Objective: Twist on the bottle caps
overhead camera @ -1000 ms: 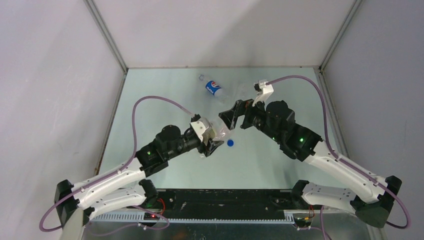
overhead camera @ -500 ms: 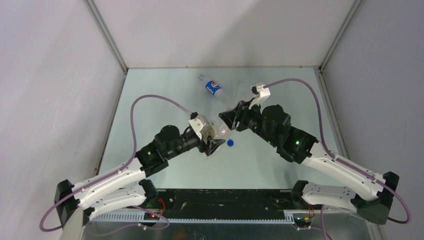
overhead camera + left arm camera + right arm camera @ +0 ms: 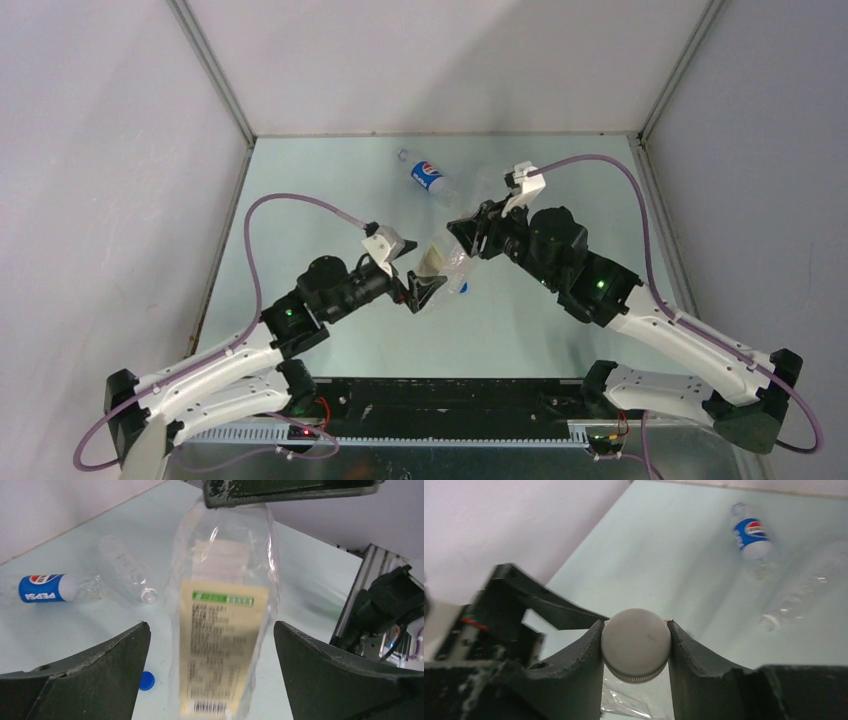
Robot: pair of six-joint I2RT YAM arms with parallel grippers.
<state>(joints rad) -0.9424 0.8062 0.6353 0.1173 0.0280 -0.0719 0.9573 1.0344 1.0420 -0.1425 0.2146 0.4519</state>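
We see the right claw closed on the white round plastic cap, one finger on each side of it. This cap sits on the neck of the clear plastic bottle with the white and yellow label. The labelled bottle is near the middle of the pale green bench, between the two arms. The left claw is wide open, its fingers on both sides of the bottle body without touching it, so it holds nothing.

We judge that the first cap is in work: it is on the bottle, but we cannot tell how tight it is. The plain clear plastic bottle lies on its side farther back with an open mouth, so it needs a cap. The clear plastic bottle with the blue Pepsi label lies just beside it, and we cannot tell if it has a cap. One small blue round cap lies loose on the bench near the labelled bottle. We find no third cap in these views.
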